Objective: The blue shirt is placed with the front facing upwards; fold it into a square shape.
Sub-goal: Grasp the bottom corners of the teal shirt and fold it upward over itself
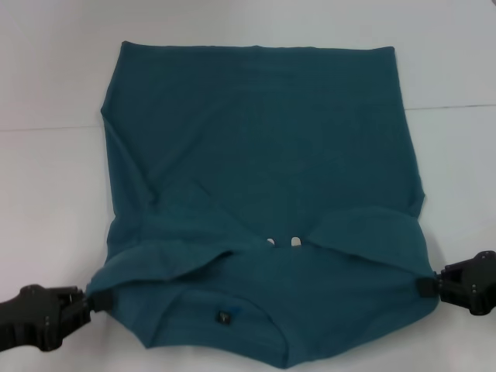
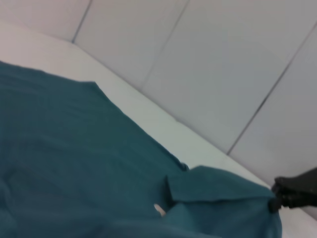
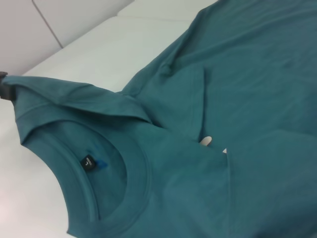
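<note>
I see the blue shirt (image 1: 263, 194) spread flat on the white surface (image 1: 46, 194) in front of me, its hem at the far edge and the collar nearest the robot. Both sleeves are folded inward over the chest, and between their flaps only two small white fragments of lettering (image 1: 282, 242) peek out. The small dark neck label (image 1: 224, 315) sits inside the collar, close to the near edge.

My left gripper (image 1: 91, 301) is low at the near left corner of the shirt, at the shoulder. Its jaws are pinching the fabric edge there, and the cloth pulls slightly toward them. My right gripper (image 1: 428, 286) is at the near right shoulder corner, its jaws likewise pressed together on the shirt's edge.

From the left wrist view, the shirt (image 2: 74, 158) fills the lower part of the frame, with the right gripper (image 2: 277, 201) visible farther off, gripping the opposite corner where a sleeve flap folds over. From the right wrist view I see the collar ring (image 3: 126, 183), the label (image 3: 88, 162) and the folded sleeve flap (image 3: 79, 99), with a dark fingertip of the left gripper at the far shoulder corner.

A seam line in the surface runs beneath the shirt's upper half.
</note>
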`<state>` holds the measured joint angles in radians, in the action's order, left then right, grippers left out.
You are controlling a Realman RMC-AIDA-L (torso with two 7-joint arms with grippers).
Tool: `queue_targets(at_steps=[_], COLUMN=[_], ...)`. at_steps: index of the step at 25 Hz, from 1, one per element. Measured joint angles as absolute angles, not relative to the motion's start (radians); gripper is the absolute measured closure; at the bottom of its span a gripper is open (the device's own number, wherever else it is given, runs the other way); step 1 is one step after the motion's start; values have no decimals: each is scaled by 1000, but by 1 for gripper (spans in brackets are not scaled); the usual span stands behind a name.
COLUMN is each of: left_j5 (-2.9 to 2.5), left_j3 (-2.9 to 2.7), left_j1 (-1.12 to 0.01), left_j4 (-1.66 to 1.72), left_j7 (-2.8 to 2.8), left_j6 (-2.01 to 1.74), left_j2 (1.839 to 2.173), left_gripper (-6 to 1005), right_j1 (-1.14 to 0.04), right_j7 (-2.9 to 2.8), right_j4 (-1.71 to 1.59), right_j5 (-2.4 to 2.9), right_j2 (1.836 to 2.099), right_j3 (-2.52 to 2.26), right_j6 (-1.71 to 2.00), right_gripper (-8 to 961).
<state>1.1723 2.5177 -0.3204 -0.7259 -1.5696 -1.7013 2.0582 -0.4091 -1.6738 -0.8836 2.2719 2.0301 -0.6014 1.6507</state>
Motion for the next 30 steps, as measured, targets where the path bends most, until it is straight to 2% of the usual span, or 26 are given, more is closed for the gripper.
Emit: queue_targets(at_steps=[11,21,30], left_j5=[1086,1059,1004], left_j3=[2519,2522,2520], left_j1=[-317,-269,-251], left_j4=[-728,-729,-729], left_j7=[-1534,-1495,-1486], left_j6=[-1802,-1888,-1924], left_j2=[2044,2026,2025], left_gripper=[961,961,961], right_j1=[-408,-412,-411], right_j7=[-1638,-1625,-1624], right_j4=[-914,-957,-960], right_j5=[2308,2383,2420], right_j2=[2027,2051,2063], right_j3=[-606,-608,-613], right_j6=[1757,1812,1828], right_gripper=[900,899,900])
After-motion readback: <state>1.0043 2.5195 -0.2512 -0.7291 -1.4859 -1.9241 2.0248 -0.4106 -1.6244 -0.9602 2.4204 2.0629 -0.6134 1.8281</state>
